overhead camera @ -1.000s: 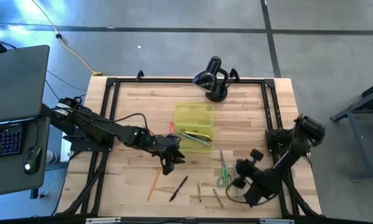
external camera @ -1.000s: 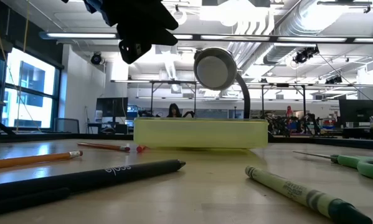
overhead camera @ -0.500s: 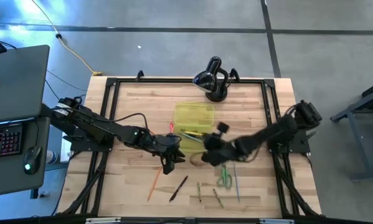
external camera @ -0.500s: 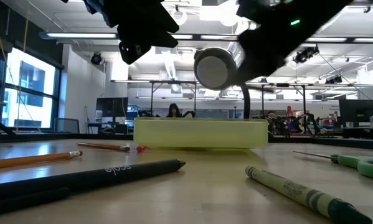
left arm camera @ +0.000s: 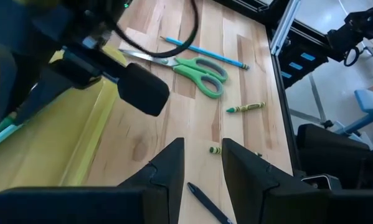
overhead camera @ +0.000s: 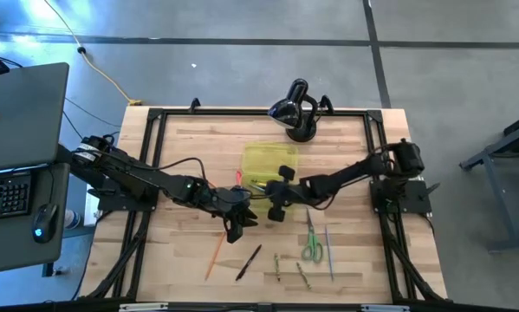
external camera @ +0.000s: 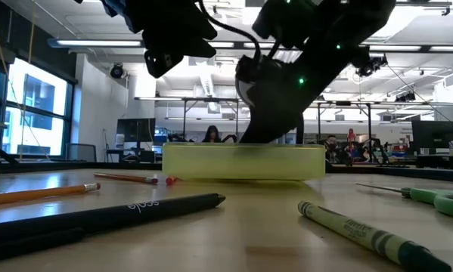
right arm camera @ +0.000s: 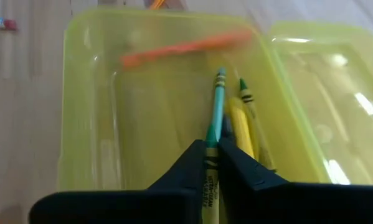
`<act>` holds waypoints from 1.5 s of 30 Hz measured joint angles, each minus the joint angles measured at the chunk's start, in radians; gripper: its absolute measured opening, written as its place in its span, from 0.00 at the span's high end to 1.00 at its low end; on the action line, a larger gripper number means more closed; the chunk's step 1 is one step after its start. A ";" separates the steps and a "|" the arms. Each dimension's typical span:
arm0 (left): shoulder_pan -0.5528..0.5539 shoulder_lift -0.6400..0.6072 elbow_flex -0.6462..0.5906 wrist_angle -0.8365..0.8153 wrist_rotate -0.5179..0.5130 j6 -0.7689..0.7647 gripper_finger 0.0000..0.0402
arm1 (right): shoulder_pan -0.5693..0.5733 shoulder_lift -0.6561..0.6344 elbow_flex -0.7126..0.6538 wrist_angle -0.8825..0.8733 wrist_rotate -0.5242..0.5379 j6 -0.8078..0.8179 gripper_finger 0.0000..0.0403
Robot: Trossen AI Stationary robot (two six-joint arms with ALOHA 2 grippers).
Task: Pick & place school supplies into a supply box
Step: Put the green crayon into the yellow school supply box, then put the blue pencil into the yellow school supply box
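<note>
The supply box (overhead camera: 270, 170) lies open on the table, a yellow-green tray (right arm camera: 142, 106) with its lid (right arm camera: 323, 99) beside it. In the tray lie a yellow crayon (right arm camera: 239, 127) and a green-tipped one (right arm camera: 245, 93). My right gripper (overhead camera: 276, 206) (right arm camera: 212, 146) hangs over the tray's near side, shut on a green crayon (right arm camera: 216, 112). My left gripper (overhead camera: 236, 227) (left arm camera: 202, 165) waits left of the box, open, with nothing between its fingers. Green scissors (overhead camera: 310, 243), a blue pencil (overhead camera: 328, 251), a black pen (overhead camera: 249, 262) and an orange pencil (overhead camera: 216, 251) lie flat on the table. My right gripper pinches the green crayon's front part between its two fingers. The fingers slant down from the table's right side, and the crayon runs back from their tips. Its front end (right arm camera: 220, 76) points into the tray; whether it touches the bottom I cannot tell.
A black lamp-like device (overhead camera: 295, 108) stands at the far edge behind the box. Two short crayons (overhead camera: 278, 269) (overhead camera: 303, 276) lie near the front edge, and a red pencil (overhead camera: 239, 178) lies left of the box. A black frame (overhead camera: 155, 117) borders the table.
My right gripper has swept from the table's near right corner toward the left and far side, turning as it went. It now hangs over the supply box's tray. The scissors and the pencils on the table lie where they were.
</note>
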 joint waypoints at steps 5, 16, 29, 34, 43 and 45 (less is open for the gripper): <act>0.000 0.000 0.000 0.000 0.000 0.004 0.65 | -0.016 0.001 0.000 0.004 -0.082 0.003 0.87; 0.000 0.000 0.000 0.000 0.000 0.007 0.65 | -0.009 -0.036 0.001 0.010 -0.059 -0.044 0.80; 0.000 0.000 0.000 -0.004 0.001 0.007 0.65 | 0.158 -0.303 0.003 -0.383 -0.133 0.158 0.83; 0.000 0.000 0.000 -0.007 0.000 0.011 0.65 | 0.278 -0.304 0.003 -0.609 -0.179 0.402 0.83; 0.000 0.000 0.000 -0.007 -0.001 0.057 0.65 | 0.454 -0.297 0.002 -0.780 -0.057 0.782 0.83; 0.000 0.000 0.000 -0.007 -0.001 0.057 0.65 | 0.487 -0.290 0.002 -0.809 -0.007 0.892 0.83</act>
